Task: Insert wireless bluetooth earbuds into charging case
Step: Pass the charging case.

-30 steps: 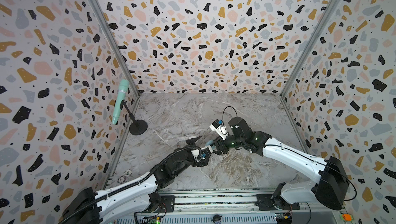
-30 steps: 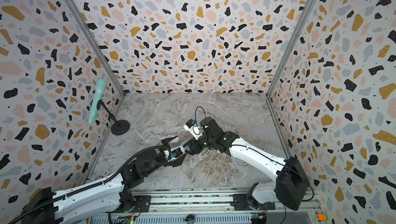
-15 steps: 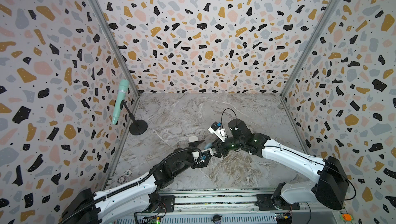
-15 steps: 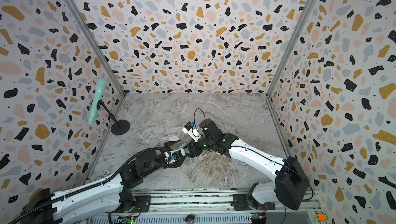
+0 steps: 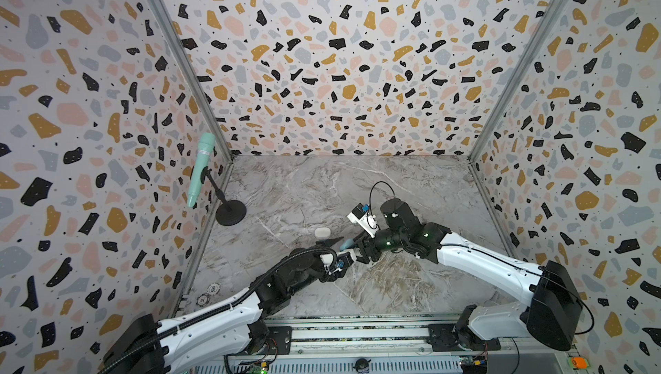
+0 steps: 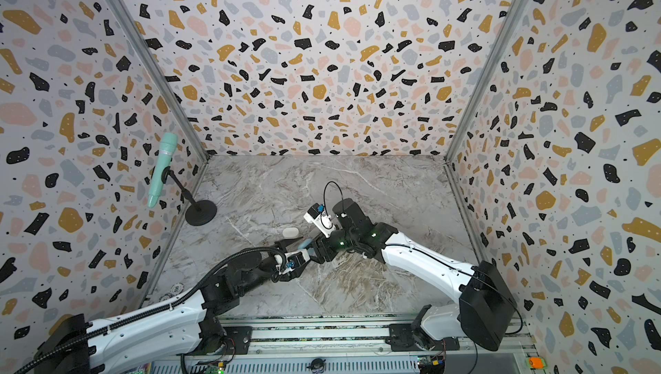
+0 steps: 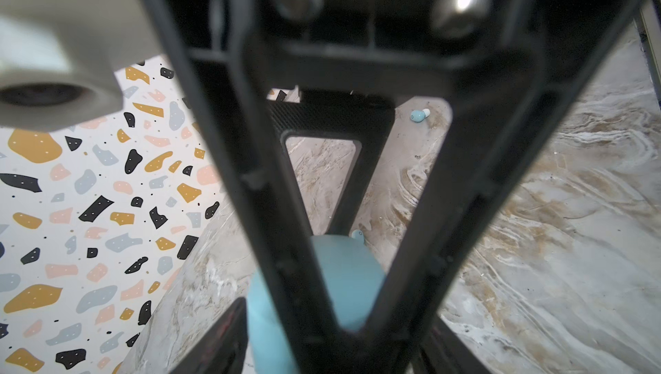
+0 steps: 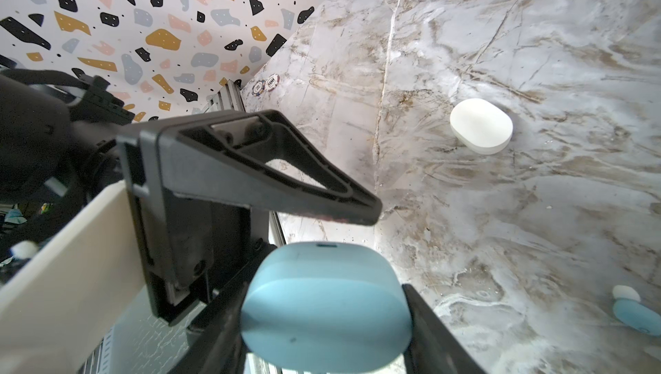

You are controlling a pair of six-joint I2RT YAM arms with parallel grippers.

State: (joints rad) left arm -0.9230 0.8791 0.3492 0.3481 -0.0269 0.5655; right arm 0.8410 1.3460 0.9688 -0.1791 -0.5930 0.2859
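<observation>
My right gripper [image 8: 322, 322] is shut on a closed light blue charging case [image 8: 323, 304], held above the marble floor. In both top views the case [image 5: 346, 244] [image 6: 304, 243] hangs between the two arms. My left gripper [image 7: 331, 322] straddles this case from the opposite side. Its jaws are partly open, and one finger [image 8: 272, 182] stands a small gap off the case. A light blue earbud [image 8: 638, 315] with a white tip lies on the floor. Two blue earbuds [image 7: 418, 115] [image 7: 357, 234] show in the left wrist view. A closed white case [image 5: 322, 232] [image 8: 481, 125] lies nearby.
A mint microphone [image 5: 200, 172] on a black stand [image 5: 230, 213] sits at the far left by the wall. Two poker chips [image 5: 209, 291] [image 8: 266, 84] lie by the left wall near the front rail. Patterned walls close in three sides.
The left gripper's jaws have narrowed around the blue case. Its outer finger swung in, uncovering the white case. The right gripper kept its hold and barely shifted.
</observation>
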